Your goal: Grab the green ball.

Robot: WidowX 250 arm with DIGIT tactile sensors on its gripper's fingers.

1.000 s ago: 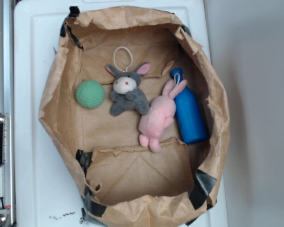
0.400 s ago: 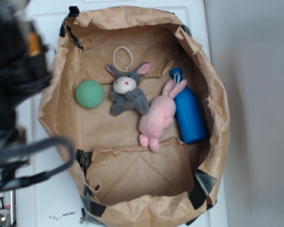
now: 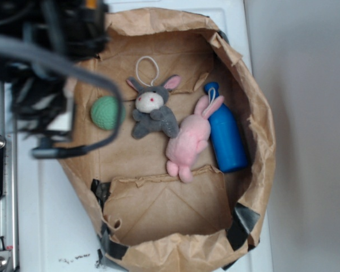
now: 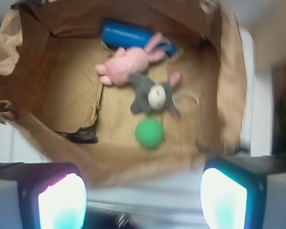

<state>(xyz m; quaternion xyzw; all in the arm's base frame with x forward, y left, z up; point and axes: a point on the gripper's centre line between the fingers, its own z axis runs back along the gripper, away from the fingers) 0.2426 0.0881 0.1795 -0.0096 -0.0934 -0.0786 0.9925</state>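
Note:
The green ball (image 3: 103, 112) is small, mint-green and knitted. It lies on the floor of the open brown paper bag (image 3: 158, 209), at its left side, next to the grey bunny (image 3: 153, 110). My arm (image 3: 51, 51) is a blurred dark mass with cables over the bag's upper left rim, and one cable crosses the ball's right edge. In the wrist view the ball (image 4: 149, 133) sits ahead of my gripper (image 4: 143, 200), which is open over the bag's near rim. Its two glowing fingers (image 4: 62, 200) stand wide apart with nothing between them.
A pink plush bunny (image 3: 187, 141) and a blue bottle (image 3: 226, 136) lie to the right of the grey bunny inside the bag. The bag's crumpled walls stand up all round. It rests on a white surface (image 3: 45, 215), with a metal rail (image 3: 3, 198) at the far left.
The arm was absent a second ago. It has come in from the left edge and moved up and right over the bag's left rim. The toys and ball have not moved.

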